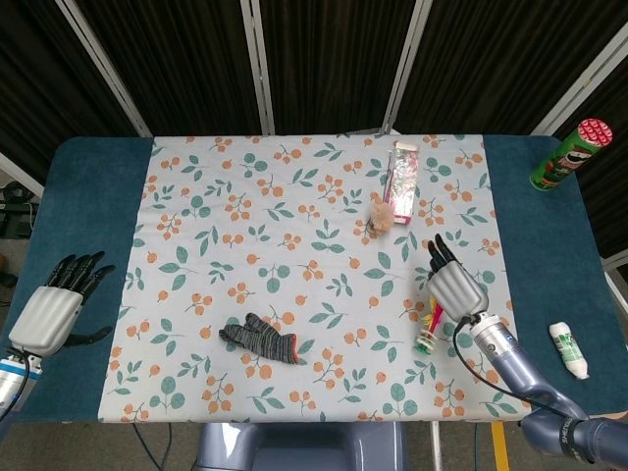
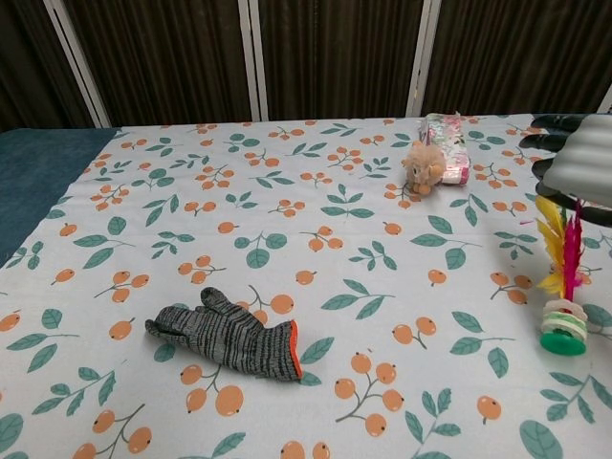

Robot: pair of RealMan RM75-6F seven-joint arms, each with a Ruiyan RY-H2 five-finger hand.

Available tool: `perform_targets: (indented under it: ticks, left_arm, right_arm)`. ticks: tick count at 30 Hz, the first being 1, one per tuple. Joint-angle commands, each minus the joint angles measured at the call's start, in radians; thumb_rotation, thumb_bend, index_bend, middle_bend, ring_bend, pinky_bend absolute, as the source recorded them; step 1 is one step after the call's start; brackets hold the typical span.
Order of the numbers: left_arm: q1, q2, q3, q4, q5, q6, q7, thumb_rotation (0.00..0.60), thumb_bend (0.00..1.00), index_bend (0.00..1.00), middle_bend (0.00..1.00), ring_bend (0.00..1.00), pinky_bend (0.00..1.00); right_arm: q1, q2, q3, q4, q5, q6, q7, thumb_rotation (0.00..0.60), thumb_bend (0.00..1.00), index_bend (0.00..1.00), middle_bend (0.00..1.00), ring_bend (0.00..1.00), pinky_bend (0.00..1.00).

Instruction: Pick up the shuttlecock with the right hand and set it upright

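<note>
Chest view: right hand (image 2: 581, 167), fingers clamped on feathers of pink-and-yellow feathered shuttlecock with green disc base (image 2: 563, 287), base over the patterned cloth. I'd release gently, vertically.

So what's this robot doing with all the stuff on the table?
Its right hand holds a feathered shuttlecock by the feathers, upright, green base down at the tablecloth; whether the base touches can't be told. The left hand hangs open off to the side, holding nothing. A grey glove, a small plush toy and a packet lie untouched.
</note>
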Motion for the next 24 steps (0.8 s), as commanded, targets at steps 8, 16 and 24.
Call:
perform_targets:
  ticks: [8, 16, 24]
  left_arm:
    - [0.000, -0.001, 0.000, 0.000, 0.000, 0.001, 0.001, 0.529, 0.21, 0.12, 0.00, 0.00, 0.00]
    - [0.001, -0.001, 0.000, 0.000, 0.000, 0.002, 0.002, 0.531, 0.21, 0.12, 0.00, 0.00, 0.00]
    - [0.001, -0.001, 0.000, 0.000, 0.000, 0.002, 0.002, 0.527, 0.21, 0.12, 0.00, 0.00, 0.00]
  right_arm:
    - [-0.027, 0.060, 0.019, -0.103, 0.058, 0.086, -0.160, 0.600, 0.42, 0.63, 0.33, 0.07, 0.00]
    - [-0.046, 0.045, 0.040, -0.124, 0.074, 0.189, -0.279, 0.600, 0.42, 0.63, 0.33, 0.07, 0.00]
    - [-0.047, 0.028, 0.039, -0.123, 0.106, 0.207, -0.348, 0.600, 0.42, 0.62, 0.33, 0.07, 0.00]
